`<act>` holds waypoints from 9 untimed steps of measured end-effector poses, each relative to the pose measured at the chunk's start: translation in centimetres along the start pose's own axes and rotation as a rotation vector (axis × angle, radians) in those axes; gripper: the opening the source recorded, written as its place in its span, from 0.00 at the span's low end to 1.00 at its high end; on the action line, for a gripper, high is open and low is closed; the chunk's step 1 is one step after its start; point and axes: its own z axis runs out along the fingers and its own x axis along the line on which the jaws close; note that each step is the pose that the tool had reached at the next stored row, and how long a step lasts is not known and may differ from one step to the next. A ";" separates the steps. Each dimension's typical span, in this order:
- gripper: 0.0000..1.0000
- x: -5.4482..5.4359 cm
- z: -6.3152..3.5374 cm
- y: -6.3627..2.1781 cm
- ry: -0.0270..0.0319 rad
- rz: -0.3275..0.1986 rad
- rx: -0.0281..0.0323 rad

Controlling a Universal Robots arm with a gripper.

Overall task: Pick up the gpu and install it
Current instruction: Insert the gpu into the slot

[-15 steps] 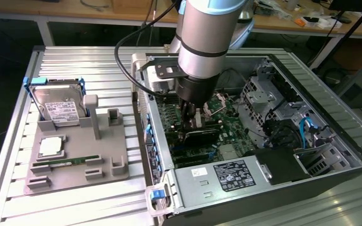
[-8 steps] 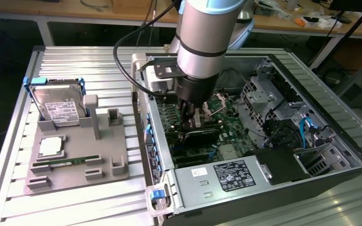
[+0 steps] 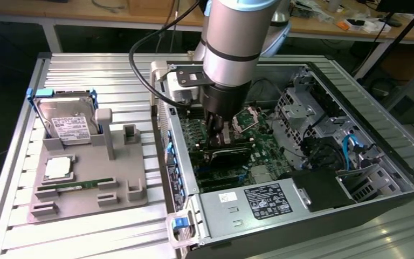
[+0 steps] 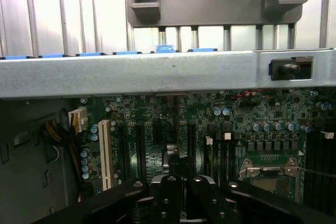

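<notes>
The gpu [image 3: 225, 155] is a thin dark card standing on edge over the green motherboard [image 3: 264, 135] inside the open computer case [image 3: 379, 135]. My gripper [image 3: 218, 137] reaches straight down into the case and is shut near the card's upper edge. In the wrist view the gripper [image 4: 178, 179] sits low over the slots, with the fingers shut, over the motherboard [image 4: 136, 124]. The card's lower edge and the slot under it are hidden.
A grey parts holder [image 3: 84, 199] on the slatted table on the exterior view's left carries a hard drive [image 3: 67, 121], a processor [image 3: 58, 168] and a green memory stick [image 3: 77, 187]. The case wall [image 4: 157, 74], power supply [image 3: 264, 197] and drive cage [image 3: 315, 113] hem in the gripper.
</notes>
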 end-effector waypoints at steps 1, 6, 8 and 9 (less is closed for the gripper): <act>0.11 -0.1 -0.01 0.00 0.0003 0.000 -0.0002; 0.11 -0.1 -0.01 0.00 0.0003 0.000 -0.0002; 0.11 -0.1 -0.01 0.00 0.0003 0.000 -0.0001; 0.11 -0.1 -0.01 0.00 0.0003 0.000 -0.0002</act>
